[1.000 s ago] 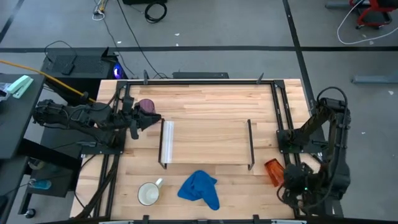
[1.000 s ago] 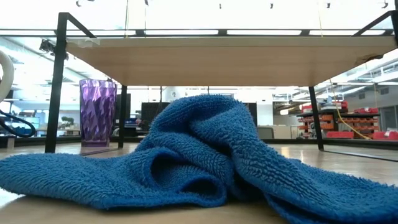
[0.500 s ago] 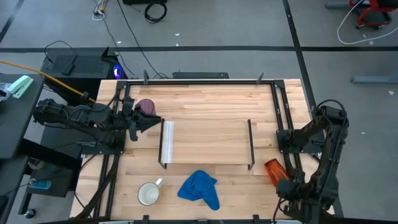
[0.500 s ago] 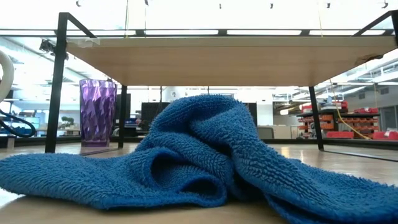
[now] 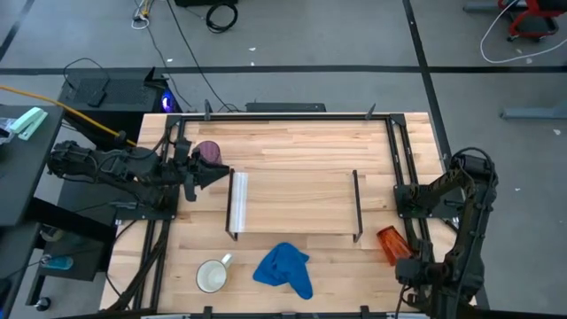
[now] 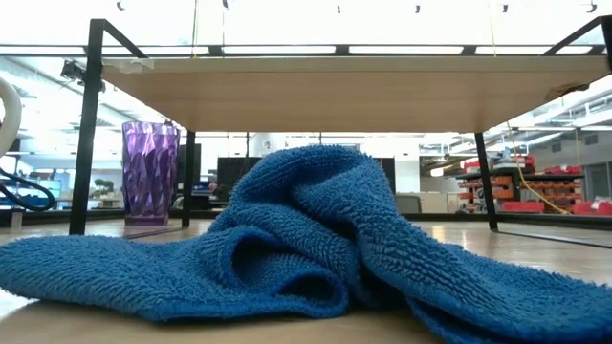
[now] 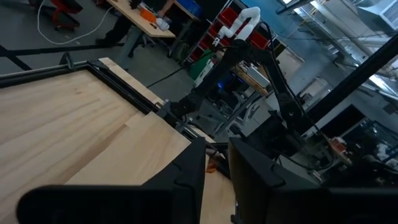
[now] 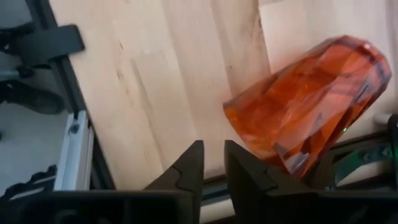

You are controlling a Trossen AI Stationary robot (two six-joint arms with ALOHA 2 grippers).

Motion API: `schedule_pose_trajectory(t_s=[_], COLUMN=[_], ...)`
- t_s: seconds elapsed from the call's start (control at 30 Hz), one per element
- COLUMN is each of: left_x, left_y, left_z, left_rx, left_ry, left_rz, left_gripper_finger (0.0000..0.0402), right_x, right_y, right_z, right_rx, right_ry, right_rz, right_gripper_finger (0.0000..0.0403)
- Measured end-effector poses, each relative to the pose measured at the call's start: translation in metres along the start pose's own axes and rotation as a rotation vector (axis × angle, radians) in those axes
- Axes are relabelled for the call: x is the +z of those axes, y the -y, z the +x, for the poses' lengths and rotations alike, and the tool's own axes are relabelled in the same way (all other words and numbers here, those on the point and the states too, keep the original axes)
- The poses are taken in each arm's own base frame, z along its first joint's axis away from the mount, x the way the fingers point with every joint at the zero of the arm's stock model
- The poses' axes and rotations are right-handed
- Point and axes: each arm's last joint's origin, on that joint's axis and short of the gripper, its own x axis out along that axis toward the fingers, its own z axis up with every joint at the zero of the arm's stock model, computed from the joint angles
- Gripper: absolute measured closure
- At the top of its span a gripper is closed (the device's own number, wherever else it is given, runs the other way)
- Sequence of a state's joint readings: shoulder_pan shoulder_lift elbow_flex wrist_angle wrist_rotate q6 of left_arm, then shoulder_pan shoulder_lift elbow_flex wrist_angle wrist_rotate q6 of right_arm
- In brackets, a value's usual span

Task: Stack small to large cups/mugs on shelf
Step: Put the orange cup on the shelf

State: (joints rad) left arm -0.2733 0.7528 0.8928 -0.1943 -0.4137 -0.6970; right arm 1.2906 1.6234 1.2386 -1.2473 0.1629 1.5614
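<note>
Translucent purple cup (image 5: pixel 209 151) is seen upright on the tabletop (image 5: pixel 292 133), just off the white-strip end of the shelf (image 5: pixel 295 202), on the far side of that end; in the low view the purple cup (image 6: pixel 149 172) shows faceted walls and stands beyond the shelf's leg. No contents can be made out in it.

Orange cup (image 5: pixel 391 245), also translucent and faceted, is seen lying on its side on the tabletop, beyond the shelf's opposite end and towards the near edge. In the right wrist view the orange cup (image 8: pixel 305 106) lies tilted, with nothing visible inside.

White mug (image 5: pixel 212 276), with its handle pointing towards the shelf, is seen standing upright near the front edge of the tabletop, in front of the shelf's white-strip end. Its interior appears pale; contents cannot be told.

Shelf is noted as a light-wood board on thin black legs; nothing is seen on top of it. A blue cloth (image 5: pixel 285 269) is crumpled in front of it, beside the mug.

Left gripper (image 5: pixel 215 172) is held beside the white-strip end of the shelf, close to the purple cup; its jaws stand a narrow gap apart and nothing is gripped.

Right gripper (image 8: pixel 212 163) is placed near the orange cup, off the shelf's other end; a narrow gap is seen between its fingers, which hold nothing, the cup lying just beside them.
</note>
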Motion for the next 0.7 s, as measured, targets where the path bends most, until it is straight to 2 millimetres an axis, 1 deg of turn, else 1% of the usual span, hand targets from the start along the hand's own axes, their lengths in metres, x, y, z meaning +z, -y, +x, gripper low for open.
schedule_pose_trajectory(t_s=[0.17,0.33,0.5,0.7], left_x=[-0.001,-0.003,-0.004,-0.004], left_y=[-0.001,-0.003,-0.004,-0.004], left_z=[0.000,0.000,0.000,0.000], left_rx=[0.009,0.026,0.035,0.034], left_ry=[-0.011,-0.032,-0.043,-0.042], left_rz=[0.020,0.032,0.037,0.037], left_gripper_finger=[0.0320,0.0323,0.0319,0.0318], right_x=[-0.003,-0.005,-0.005,-0.003], right_y=[0.005,0.012,0.018,0.018], right_z=[0.010,0.021,0.030,0.031], right_rx=[-0.041,-0.096,-0.139,-0.142], right_ry=[-0.035,-0.052,-0.051,-0.058], right_rz=[-0.002,-0.004,0.042,0.054], right_gripper_finger=[0.0292,0.0269,0.0259,0.0257])
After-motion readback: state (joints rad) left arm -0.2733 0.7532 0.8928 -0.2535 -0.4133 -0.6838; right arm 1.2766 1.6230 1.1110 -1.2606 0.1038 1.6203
